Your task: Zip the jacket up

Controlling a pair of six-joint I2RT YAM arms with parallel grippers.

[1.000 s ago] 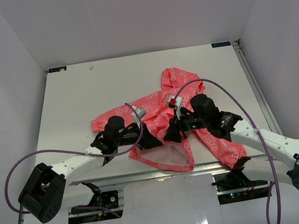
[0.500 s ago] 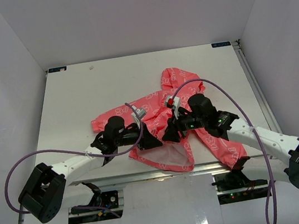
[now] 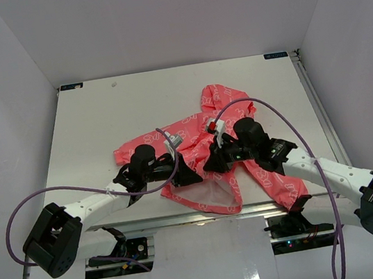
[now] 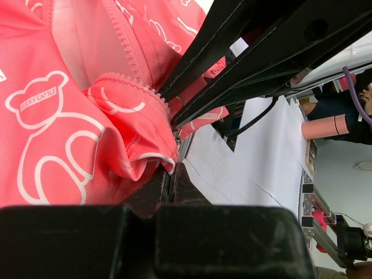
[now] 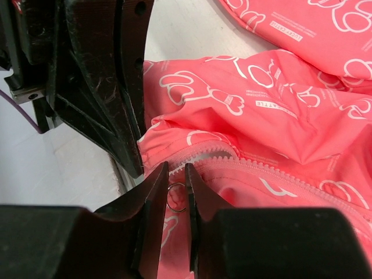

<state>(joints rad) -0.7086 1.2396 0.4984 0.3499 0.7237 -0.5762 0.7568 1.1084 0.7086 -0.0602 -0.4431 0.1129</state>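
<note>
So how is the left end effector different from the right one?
The left end effector pinches a folded edge of the jacket, shut tight; the right end effector holds a small metal ring by the zipper, so a thin gap shows. The left one reaches in from the left, the right one from the right. Both are black and work at the jacket's front.

Left end effector beside right (both clamped)
</note>
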